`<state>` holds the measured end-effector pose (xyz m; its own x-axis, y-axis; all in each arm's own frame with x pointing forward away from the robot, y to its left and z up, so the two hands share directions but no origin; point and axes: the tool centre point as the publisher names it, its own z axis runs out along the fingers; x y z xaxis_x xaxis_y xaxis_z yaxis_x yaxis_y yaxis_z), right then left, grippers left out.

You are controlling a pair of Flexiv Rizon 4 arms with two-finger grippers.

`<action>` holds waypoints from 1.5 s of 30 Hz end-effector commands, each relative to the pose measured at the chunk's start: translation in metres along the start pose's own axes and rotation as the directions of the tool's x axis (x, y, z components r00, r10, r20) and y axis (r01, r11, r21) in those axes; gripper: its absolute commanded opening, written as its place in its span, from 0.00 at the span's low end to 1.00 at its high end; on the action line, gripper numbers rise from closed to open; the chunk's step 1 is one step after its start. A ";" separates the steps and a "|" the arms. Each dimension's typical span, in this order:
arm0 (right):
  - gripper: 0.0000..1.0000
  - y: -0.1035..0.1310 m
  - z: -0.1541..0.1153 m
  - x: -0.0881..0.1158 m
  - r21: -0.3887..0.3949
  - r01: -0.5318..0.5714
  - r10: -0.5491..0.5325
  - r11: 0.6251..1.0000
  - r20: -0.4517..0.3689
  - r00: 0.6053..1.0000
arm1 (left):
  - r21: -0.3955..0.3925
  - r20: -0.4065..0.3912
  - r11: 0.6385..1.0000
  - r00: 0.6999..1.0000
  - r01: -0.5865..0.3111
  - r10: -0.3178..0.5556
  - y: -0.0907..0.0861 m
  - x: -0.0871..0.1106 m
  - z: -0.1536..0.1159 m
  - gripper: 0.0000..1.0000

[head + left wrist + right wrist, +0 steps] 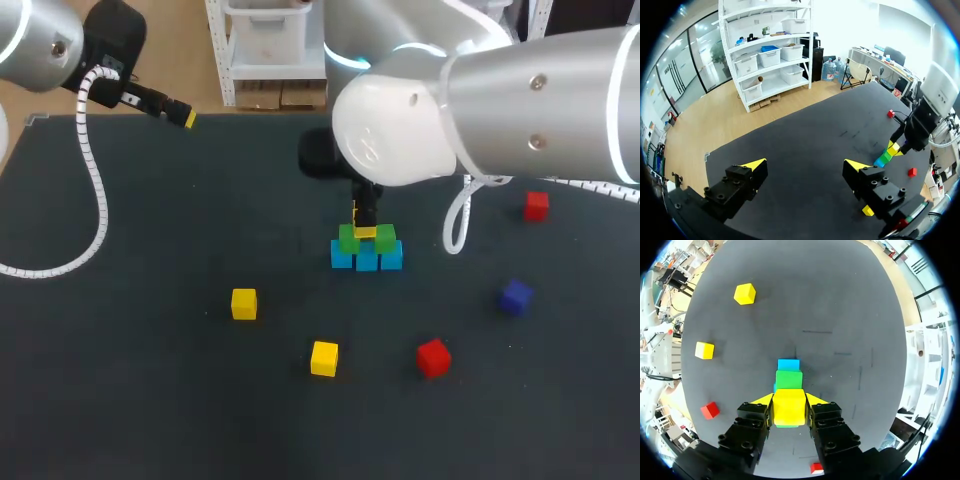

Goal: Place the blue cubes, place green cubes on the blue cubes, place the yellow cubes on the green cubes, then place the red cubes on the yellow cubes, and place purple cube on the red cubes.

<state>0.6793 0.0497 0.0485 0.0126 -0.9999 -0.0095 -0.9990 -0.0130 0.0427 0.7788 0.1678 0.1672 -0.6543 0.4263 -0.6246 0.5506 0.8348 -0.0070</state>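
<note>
Three blue cubes (366,259) in row, mid-table, two green cubes (348,239) on top. Right gripper (789,399) pinching bright yellow cube (789,409) just above green cubes. Left gripper (805,165) spread wide, holding nothing, 10 o'clock from blue cubes, well apart.

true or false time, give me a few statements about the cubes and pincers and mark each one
1. The right pincer is shut on a yellow cube just above the green cubes. True.
2. Both red cubes are stacked on the pile. False: the red cubes lie loose on the table, apart from the pile.
3. Two other yellow cubes lie loose on the table. True.
4. The left pincer holds the purple cube. False: the left pincer is open and empty, and the purple cube lies on the table.
</note>
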 end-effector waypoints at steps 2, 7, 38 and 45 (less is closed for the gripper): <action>0.15 -0.002 0.002 0.000 -0.006 0.000 0.000 1.000 0.001 1.000 | 0.003 0.003 1.000 1.000 -0.001 0.001 0.001 0.000 0.000 1.00; 0.17 -0.002 0.002 0.001 -0.004 -0.003 0.003 1.000 0.003 1.000 | 0.003 0.003 1.000 1.000 -0.001 0.001 0.001 0.000 0.000 1.00; 1.00 -0.004 0.002 0.005 0.000 -0.009 0.009 1.000 0.011 1.000 | 0.003 0.003 1.000 1.000 -0.001 0.001 0.001 0.000 0.000 1.00; 1.00 0.000 -0.008 0.009 0.033 -0.018 0.016 0.999 0.040 0.999 | 0.003 0.003 1.000 1.000 -0.001 0.001 0.001 0.000 0.000 1.00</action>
<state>0.6872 0.0477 0.0517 -0.0039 -0.9995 -0.0328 -0.9996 0.0029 0.0290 0.7788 0.1678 0.1672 -0.6543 0.4263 -0.6246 0.5506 0.8348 -0.0070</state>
